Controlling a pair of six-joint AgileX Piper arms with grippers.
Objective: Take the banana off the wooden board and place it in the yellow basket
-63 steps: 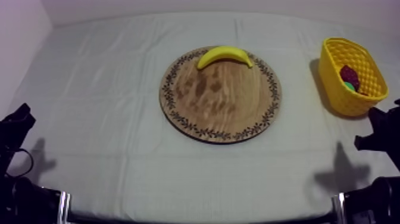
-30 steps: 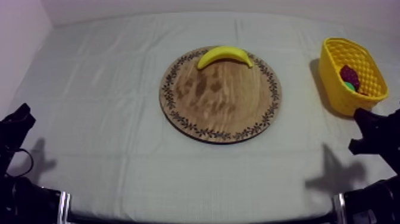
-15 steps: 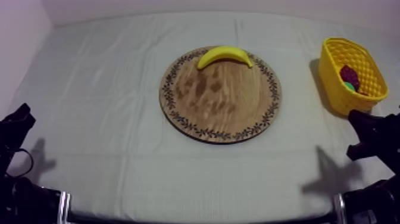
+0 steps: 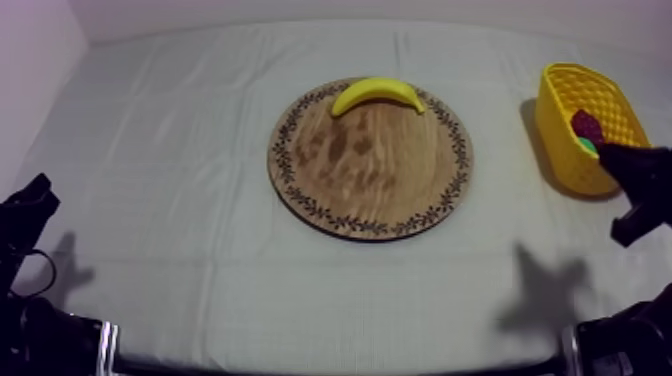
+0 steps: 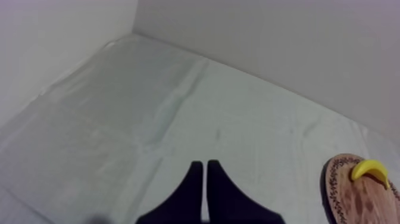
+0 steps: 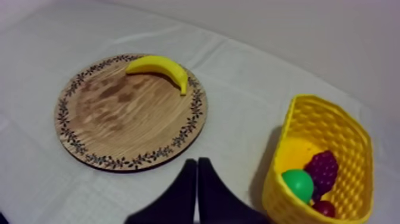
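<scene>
The yellow banana (image 4: 378,94) lies at the far rim of the round wooden board (image 4: 370,175) in the middle of the table. At the right edge stands the yellow basket (image 4: 558,128). My right gripper (image 4: 610,156) hovers just in front of the basket. In the right wrist view its fingers (image 6: 197,164) lie together as a narrow wedge, shut on nothing, facing the gap between the board (image 6: 119,119) and the basket (image 6: 315,102), with the banana (image 6: 161,67) beyond. My left gripper (image 4: 40,184) rests low at the left; its fingers (image 5: 205,168) are shut.
Inside the basket lie a bunch of purple grapes (image 6: 324,170), a round green fruit (image 6: 297,184) and a small red fruit (image 6: 324,208). Bare cloth surrounds the board. A pale wall runs behind the table and along its left side.
My right gripper has moved from low at the right edge up to the basket's near side, and its shadow on the cloth has slid left. The left arm, banana and board stay put.
</scene>
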